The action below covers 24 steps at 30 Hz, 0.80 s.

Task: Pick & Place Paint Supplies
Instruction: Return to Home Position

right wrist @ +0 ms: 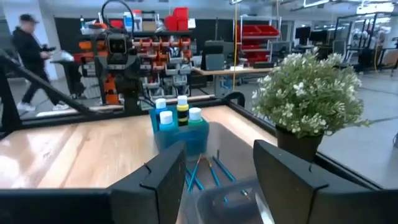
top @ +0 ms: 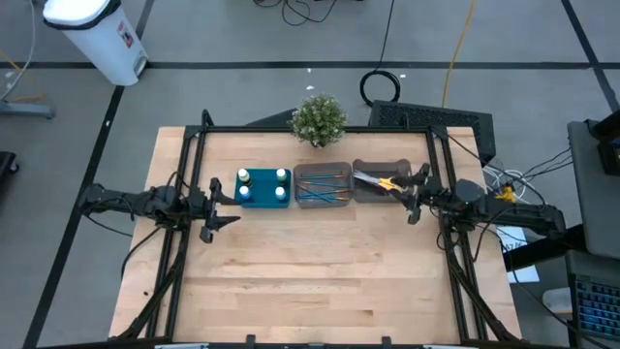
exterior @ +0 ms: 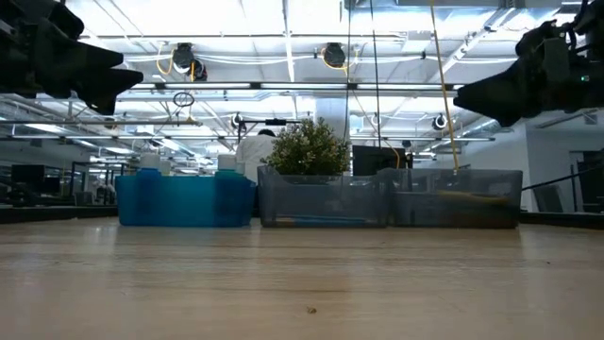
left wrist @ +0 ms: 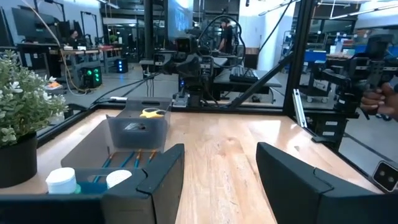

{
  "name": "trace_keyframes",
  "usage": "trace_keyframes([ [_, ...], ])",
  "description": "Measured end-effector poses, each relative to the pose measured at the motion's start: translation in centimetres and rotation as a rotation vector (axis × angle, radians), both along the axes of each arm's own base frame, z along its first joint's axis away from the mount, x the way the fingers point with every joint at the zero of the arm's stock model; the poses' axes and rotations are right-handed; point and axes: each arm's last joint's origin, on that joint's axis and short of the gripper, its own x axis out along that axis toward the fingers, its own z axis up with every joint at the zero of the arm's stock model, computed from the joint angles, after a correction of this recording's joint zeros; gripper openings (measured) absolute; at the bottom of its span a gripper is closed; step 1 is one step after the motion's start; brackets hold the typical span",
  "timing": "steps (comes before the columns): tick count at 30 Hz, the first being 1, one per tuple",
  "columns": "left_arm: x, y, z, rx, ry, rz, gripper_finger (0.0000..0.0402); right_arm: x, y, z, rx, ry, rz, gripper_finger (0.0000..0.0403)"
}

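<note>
Four white-capped bottles stand in a teal tray at the table's far middle. Beside it, a grey bin holds thin blue brushes lying flat. A second grey bin holds yellow-handled scissors. My left gripper hovers open just left of the tray, with nothing between its fingers. My right gripper hovers open at the scissors bin's right end, also holding nothing. The right wrist view shows the bottles and brushes ahead.
A small potted plant stands at the far edge behind the bins. A black frame runs round the table. Bare wood fills the table's near half. People and another robot stand in the room beyond.
</note>
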Motion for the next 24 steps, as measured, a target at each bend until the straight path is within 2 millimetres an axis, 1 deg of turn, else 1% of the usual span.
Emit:
trace_keyframes([
  [6, 0.0, 0.0, 0.01, 0.0, -0.001, 0.001, 0.0209, -0.04, 0.0, 0.21, -0.042, -0.038, -0.002, 0.0182],
  [11, 0.0, 0.0, -0.08, 0.022, 0.008, 0.002, 0.0209, -0.01, 0.0, 0.1, -0.085, -0.013, -0.003, 0.0182],
  [18, 0.0, 0.0, -0.11, 0.047, 0.01, 0.004, 0.0209, 0.08, -0.01, -0.24, -0.082, 0.025, -0.002, 0.0183],
  [24, 0.0, 0.0, -0.11, 0.036, 0.01, 0.003, 0.0209, 0.1, -0.02, -0.26, -0.255, 0.082, -0.004, 0.0183],
])
